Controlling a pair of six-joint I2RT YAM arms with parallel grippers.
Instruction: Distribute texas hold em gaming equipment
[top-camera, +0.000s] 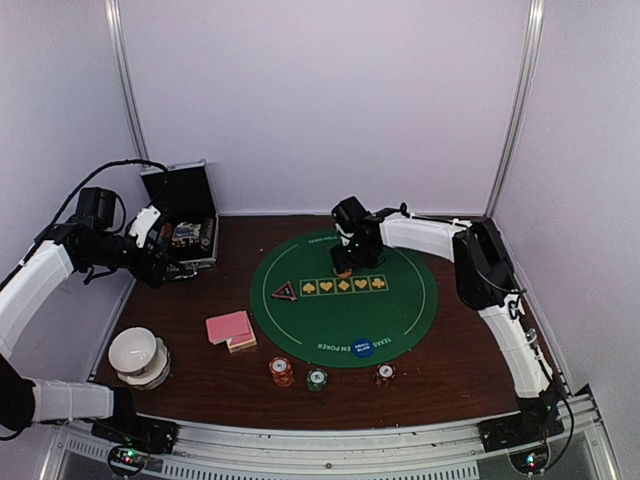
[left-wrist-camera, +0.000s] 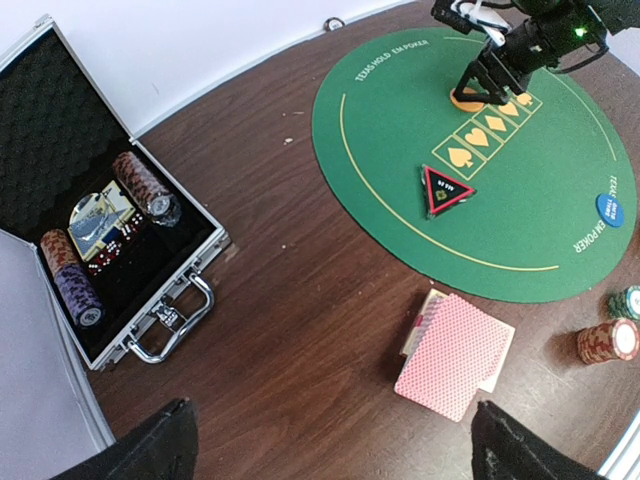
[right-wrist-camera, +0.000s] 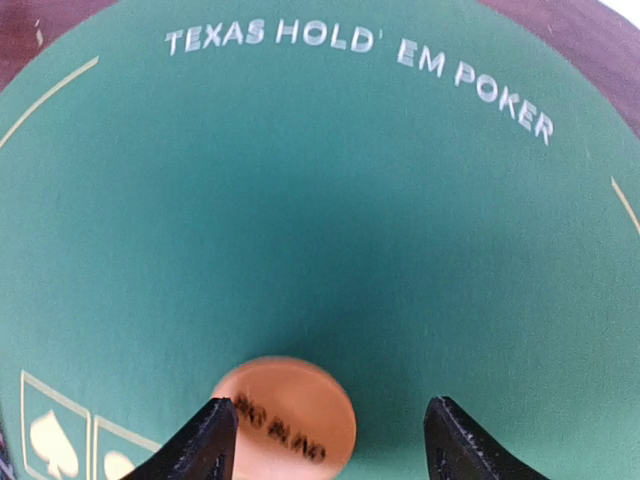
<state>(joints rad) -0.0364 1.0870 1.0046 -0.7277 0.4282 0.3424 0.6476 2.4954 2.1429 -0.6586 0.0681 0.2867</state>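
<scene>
A: Where do we find the right gripper (right-wrist-camera: 328, 404)?

B: We find it low over the far half of the green mat (top-camera: 400, 310), just beyond the row of yellow suit boxes (top-camera: 344, 285). Its fingers (right-wrist-camera: 205, 445) stand apart. The orange button disc (right-wrist-camera: 285, 420) lies flat on the mat between them. It is close against one finger, and bare felt shows between it and the other. We read no pinch here.

A: And the left gripper (left-wrist-camera: 330, 410)?

B: It hangs above the brown table (left-wrist-camera: 300, 260), near the black case (top-camera: 185, 225), whose lid is up. We see its fingers spread wide with nothing between them.

A: Where do we locate the other equipment?

B: The blue button disc (top-camera: 364, 348) sits on the mat at its near edge. The pink-backed playing cards (left-wrist-camera: 455, 355) lie in a loose pile on the table, just beside the mat's left edge. Three chip stacks (top-camera: 317, 378) stand in a row on the table, just off the mat's near rim. We also see chip rolls (left-wrist-camera: 140, 185) lying inside the case.

A: Anything else to record?

B: A black triangular marker (left-wrist-camera: 446, 189) lies on the mat, left of the suit boxes. The white bowl (top-camera: 137, 355) stands at the table's near left corner, well apart from the mat.
</scene>
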